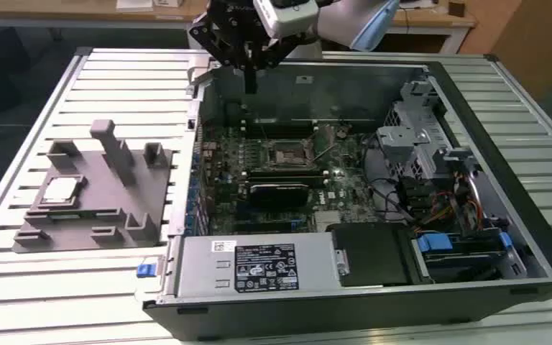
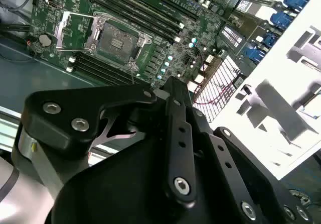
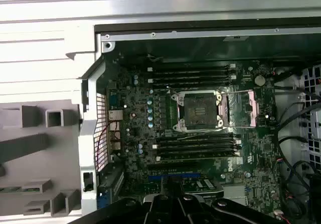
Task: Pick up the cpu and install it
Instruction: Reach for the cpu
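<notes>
End effector closed, empty, abv case wall; cpu in grey fixture, edges unclear.

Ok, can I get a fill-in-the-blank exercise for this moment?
1. The cpu rests on the ____ fixture.
2. The motherboard socket holds ____ chip.
3. The tool hangs above the computer case, gripping ____.
Missing words: grey; no; nothing.

The fixture, with the cpu set on it, is placed by the table's edge at the exterior view's left. The open computer case is laid just beside it. Inside, on the motherboard, the cpu socket is flanked by memory slots.
</notes>
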Robot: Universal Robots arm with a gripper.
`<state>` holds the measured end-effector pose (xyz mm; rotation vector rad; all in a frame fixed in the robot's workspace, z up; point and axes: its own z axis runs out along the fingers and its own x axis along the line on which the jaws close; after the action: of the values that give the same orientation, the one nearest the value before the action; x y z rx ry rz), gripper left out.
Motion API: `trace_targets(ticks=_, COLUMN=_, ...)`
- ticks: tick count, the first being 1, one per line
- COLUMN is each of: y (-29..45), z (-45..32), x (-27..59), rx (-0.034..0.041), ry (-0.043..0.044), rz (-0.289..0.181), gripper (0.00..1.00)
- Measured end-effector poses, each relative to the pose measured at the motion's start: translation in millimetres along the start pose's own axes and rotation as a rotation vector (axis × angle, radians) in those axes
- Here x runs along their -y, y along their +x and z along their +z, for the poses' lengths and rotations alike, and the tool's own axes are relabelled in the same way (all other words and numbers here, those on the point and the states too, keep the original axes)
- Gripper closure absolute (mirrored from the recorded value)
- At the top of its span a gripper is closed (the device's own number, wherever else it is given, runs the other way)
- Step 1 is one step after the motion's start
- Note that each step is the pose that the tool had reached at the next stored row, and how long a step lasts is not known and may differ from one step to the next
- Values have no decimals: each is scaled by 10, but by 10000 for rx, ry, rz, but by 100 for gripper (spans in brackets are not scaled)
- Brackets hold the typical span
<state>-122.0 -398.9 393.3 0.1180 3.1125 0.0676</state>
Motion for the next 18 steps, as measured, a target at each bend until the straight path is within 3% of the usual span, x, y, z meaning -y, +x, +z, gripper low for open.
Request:
trace_targets(ticks=7, y=16, z=0, x=1, rx=0, ry=0, rz=0, gripper=89)
trace_targets(ticks=18, y=135, z=-3, x=10, rx=1, ry=0, rz=1, gripper=89)
